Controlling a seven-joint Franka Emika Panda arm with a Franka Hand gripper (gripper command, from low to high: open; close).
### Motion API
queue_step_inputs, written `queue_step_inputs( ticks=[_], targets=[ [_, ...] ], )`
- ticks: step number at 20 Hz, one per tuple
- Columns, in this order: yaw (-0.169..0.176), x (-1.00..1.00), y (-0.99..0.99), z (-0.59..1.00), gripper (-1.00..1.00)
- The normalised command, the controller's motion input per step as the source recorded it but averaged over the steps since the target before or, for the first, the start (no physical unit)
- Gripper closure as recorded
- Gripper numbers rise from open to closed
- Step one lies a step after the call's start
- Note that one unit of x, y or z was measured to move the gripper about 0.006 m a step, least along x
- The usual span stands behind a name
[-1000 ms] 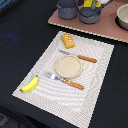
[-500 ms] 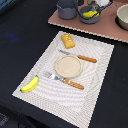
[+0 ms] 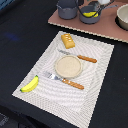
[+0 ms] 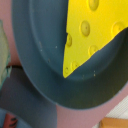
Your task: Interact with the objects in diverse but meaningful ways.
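One cheese wedge [image 4: 92,32] lies in the far pan [image 3: 91,13], likely as pretend cooking (the tool [image 3: 103,2] above is open).

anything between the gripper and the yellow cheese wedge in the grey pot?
Nothing visible. The wrist view looks straight down on the yellow cheese wedge lying in the grey pot, with no object over it. In the exterior view the gripper sits just above that pot; its jaws are cropped.
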Motion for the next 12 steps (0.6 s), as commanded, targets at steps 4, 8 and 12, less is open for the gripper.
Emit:
queue_step_inputs(
  ticks=[4,8,12],
  targets=[
    [-0.060,0.35,-0.33,0.54,-1.00],
    [-0.069,0.34,-0.59,0.19,-1.00],
    [-0.080,0.26,-0.72,-0.01,-1.00]
  ],
)
